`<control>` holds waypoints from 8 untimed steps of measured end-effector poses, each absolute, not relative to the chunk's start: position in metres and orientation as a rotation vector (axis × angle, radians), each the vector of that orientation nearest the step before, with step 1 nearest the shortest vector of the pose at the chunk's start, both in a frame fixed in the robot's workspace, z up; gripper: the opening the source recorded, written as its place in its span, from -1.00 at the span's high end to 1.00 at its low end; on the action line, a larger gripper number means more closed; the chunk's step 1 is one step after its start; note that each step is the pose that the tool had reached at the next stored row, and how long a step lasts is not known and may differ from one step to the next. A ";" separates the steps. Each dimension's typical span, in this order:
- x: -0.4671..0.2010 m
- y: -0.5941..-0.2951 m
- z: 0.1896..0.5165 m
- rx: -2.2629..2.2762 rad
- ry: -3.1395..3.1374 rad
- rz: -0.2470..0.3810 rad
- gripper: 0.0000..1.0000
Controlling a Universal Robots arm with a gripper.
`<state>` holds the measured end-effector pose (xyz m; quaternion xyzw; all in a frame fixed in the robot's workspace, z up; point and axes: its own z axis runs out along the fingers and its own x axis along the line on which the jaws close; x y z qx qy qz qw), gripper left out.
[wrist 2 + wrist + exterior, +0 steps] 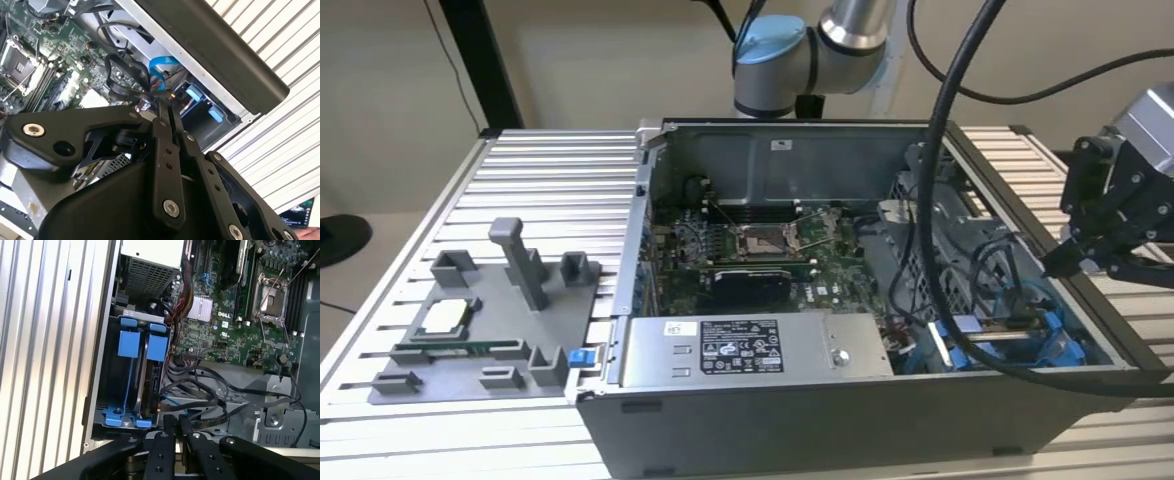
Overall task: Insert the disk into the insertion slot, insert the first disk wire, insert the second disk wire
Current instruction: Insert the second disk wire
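Note:
The insertion slot (pixel 116 390), a grey metal bay with blue rails and tabs, sits in the corner of the open computer case (pixel 854 410) and shows in the exterior view (pixel 1003 336) too. Inside it a dark flat slab (pixel 151 385) stands edge-on under a blue tab; it looks like the disk. Loose black wires (pixel 202 390) and a blue flat cable (pixel 176 402) lie beside the bay, the blue cable (pixel 162 65) also in the second wrist view. My gripper (pixel 1062 266) hovers over the case's wall at the exterior view's right, its fingertips (pixel 175 421) (pixel 168 111) shut with nothing between them.
A grey labelled power-supply box (pixel 754 350) lies along the case's front, the motherboard (pixel 761 250) behind it. A grey fixture tray with posts (pixel 480 330) stands on the slatted table at the exterior view's left. Thick black hoses (pixel 941 200) arc across the case.

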<state>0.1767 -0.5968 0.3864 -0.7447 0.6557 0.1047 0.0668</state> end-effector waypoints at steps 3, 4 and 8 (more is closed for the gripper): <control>0.171 -0.597 0.391 -2.242 1.978 0.313 1.00; 0.169 -0.597 0.393 -2.241 1.978 0.311 1.00; 0.160 -0.597 0.396 -2.238 1.977 0.306 1.00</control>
